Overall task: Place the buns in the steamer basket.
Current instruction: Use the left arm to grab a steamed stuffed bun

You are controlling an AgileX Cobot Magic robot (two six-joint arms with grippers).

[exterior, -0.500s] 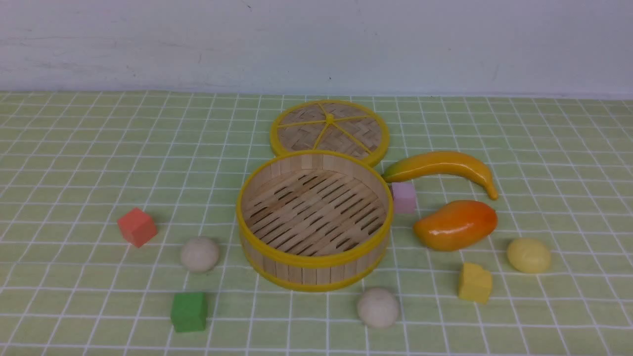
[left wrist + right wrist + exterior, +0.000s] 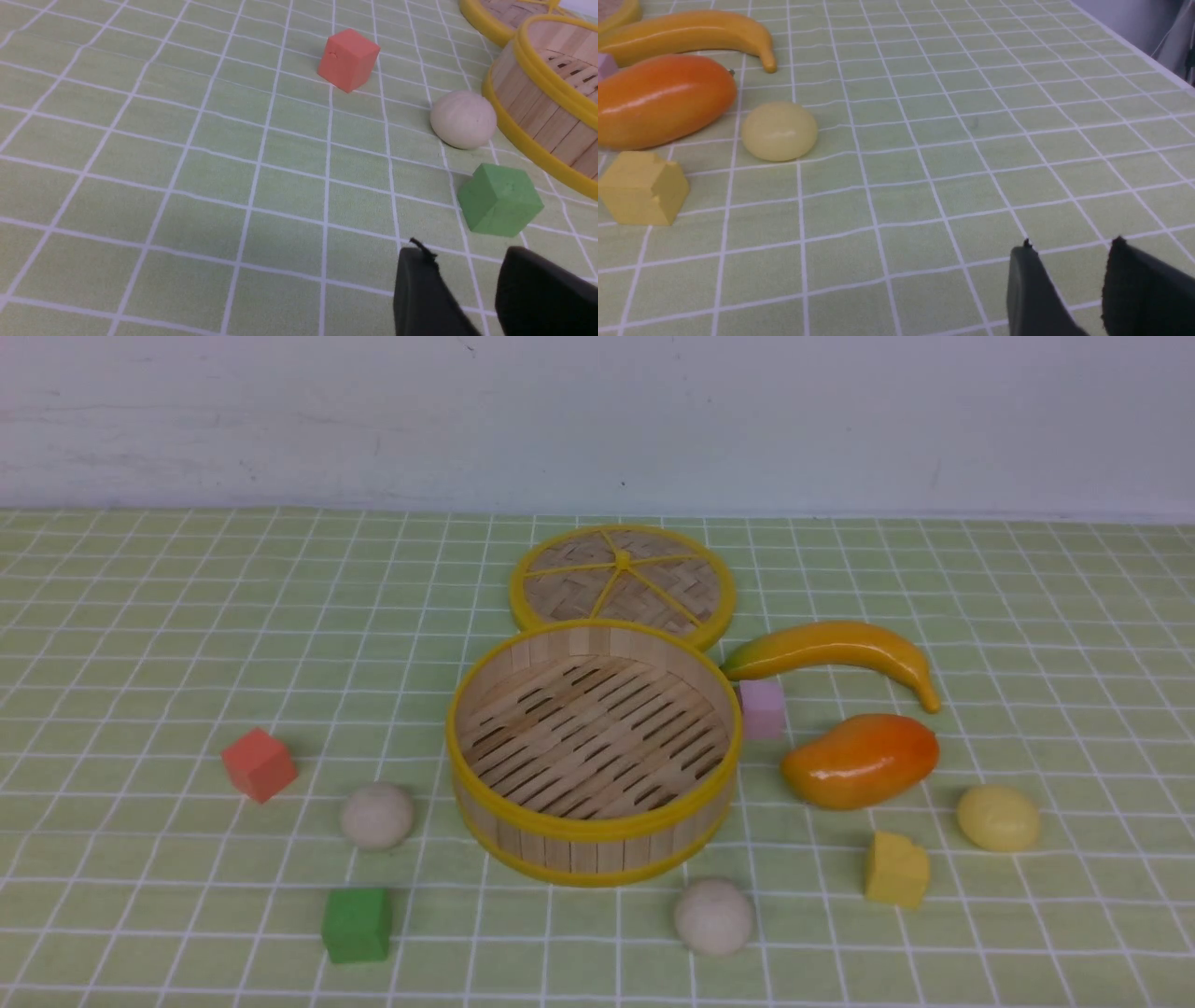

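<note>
While the left pincer [image 2: 462, 254] and right pincer [image 2: 1071, 245] both gape empty, left should straddle the beige bun [image 2: 462, 119] squarely, avoiding the green cube [image 2: 500, 200] and basket [image 2: 544, 119].

A light green checked tablecloth [image 2: 187, 616] carries everything. In the middle stands the steamer basket [image 2: 594, 826]. Behind it lies the flat lid [image 2: 621, 583], perhaps touching it; the basket hides that edge. On the left lie a red cube [image 2: 259, 764], a beige bun [image 2: 376, 815] and a green cube [image 2: 357, 924]. In front lies a second beige bun [image 2: 713, 917]. On the right lie a banana [image 2: 831, 649], a pink cube [image 2: 763, 707], a mango [image 2: 859, 761], a yellow cube [image 2: 896, 870] and a pale yellow bun [image 2: 997, 818].
</note>
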